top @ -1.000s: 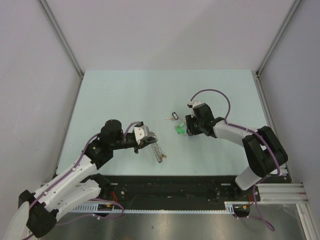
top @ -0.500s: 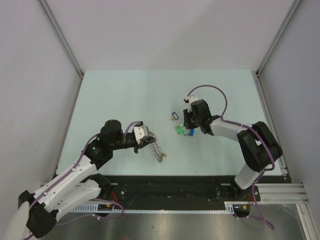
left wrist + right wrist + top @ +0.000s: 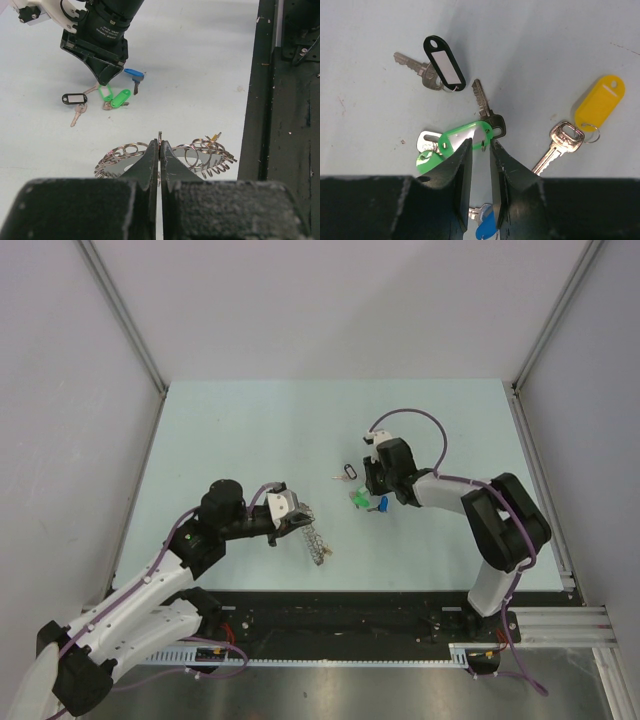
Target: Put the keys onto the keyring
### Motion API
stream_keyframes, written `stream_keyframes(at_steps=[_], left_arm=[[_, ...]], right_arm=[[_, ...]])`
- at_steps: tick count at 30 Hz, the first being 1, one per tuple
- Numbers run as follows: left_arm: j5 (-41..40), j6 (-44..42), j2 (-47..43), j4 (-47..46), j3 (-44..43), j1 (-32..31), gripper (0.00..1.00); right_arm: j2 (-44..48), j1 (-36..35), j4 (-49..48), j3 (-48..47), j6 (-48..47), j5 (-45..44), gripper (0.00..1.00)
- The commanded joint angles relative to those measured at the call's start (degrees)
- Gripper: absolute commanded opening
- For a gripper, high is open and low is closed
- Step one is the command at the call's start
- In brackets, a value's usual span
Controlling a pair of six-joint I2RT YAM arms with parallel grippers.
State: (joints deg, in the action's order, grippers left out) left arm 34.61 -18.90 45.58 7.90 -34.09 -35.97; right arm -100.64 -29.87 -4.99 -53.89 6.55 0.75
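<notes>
Several keys (image 3: 465, 135) loose; left hand (image 3: 160, 145) pinches keyring (image 3: 117, 153).

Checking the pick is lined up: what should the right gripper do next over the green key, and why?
Probably close the right gripper: its fingertips straddle the tag of the green key with only a narrow gap, so it looks positioned to pinch. The left gripper holds the keyring ready.

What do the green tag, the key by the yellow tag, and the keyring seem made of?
Green tag: glossy moulded plastic, probably, with a white insert. Key by the yellow tag: bare silvery metal, it glints. Keyring: shiny coiled wire, likely steel; exact metal unclear.
</notes>
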Motion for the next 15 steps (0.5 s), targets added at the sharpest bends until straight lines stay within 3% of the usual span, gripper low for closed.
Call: stream_keyframes(at_steps=[1, 15], left_arm=[[0.2, 0.7, -1.1, -1.7, -2.8, 0.3, 0.00], [0.3, 0.7, -1.0, -1.7, -2.8, 0.3, 0.00]], right_arm=[[-1.5, 0.2, -1.7, -2.4, -0.9, -2.4, 0.25], [-3.2, 0.2, -0.8, -2.9, -1.8, -3.0, 0.17]])
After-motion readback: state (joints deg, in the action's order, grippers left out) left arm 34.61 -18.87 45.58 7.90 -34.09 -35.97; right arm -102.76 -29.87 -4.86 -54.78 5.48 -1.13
